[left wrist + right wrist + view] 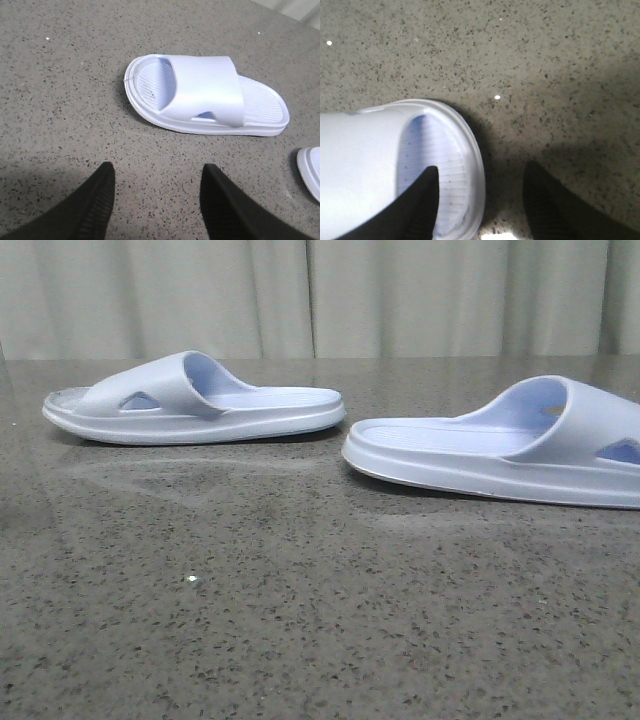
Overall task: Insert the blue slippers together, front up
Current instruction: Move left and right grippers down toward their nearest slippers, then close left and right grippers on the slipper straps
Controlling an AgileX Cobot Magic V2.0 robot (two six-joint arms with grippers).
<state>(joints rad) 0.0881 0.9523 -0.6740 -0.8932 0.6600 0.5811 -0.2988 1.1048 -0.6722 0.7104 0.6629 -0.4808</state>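
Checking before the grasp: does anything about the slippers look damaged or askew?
Mostly fine: both sit flat, sole down, apart. The left slipper has grey scuffing on its toe end. The right slipper looks clean.

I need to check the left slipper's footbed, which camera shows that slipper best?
The left wrist view: the left slipper appears whole from above, ribbed footbed, strap and side cut-out visible. The front view shows it only side-on. In the right wrist view it does not appear.
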